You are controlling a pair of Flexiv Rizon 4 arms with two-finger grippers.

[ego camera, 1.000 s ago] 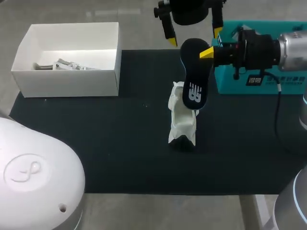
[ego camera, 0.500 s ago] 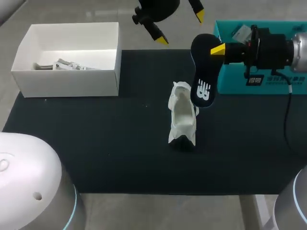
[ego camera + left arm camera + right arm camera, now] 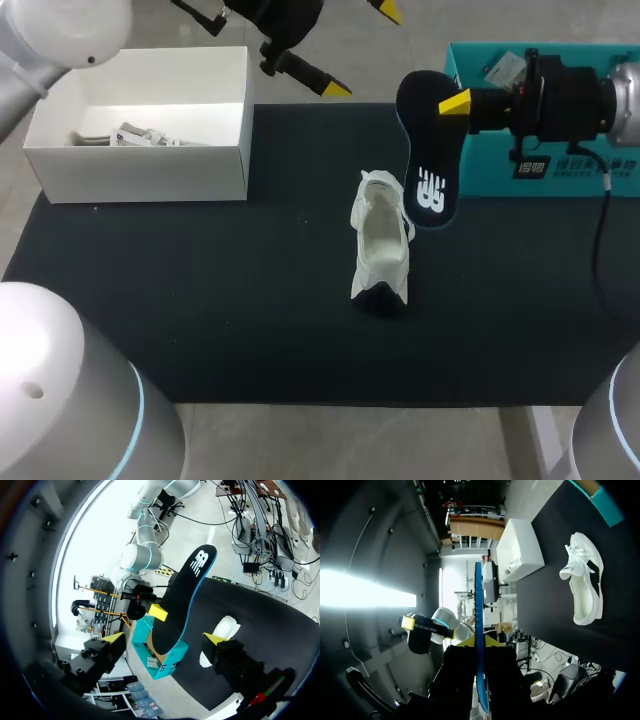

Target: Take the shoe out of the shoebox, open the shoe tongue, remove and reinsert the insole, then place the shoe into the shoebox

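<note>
One insole (image 3: 428, 150) | right claw (image 3: 480, 641) apparently clamping | wrist: edge-on | head: broadside

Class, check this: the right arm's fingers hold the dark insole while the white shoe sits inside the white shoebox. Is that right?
Not quite. The right gripper does hold the dark insole, but the white shoe lies on the black mat, outside the white shoebox, as the head view shows.

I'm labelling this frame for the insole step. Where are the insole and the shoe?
insole (image 3: 426, 140): head view, middle of its dark face, above the logo.
shoe (image 3: 381, 240): head view, inside its opening.
</note>
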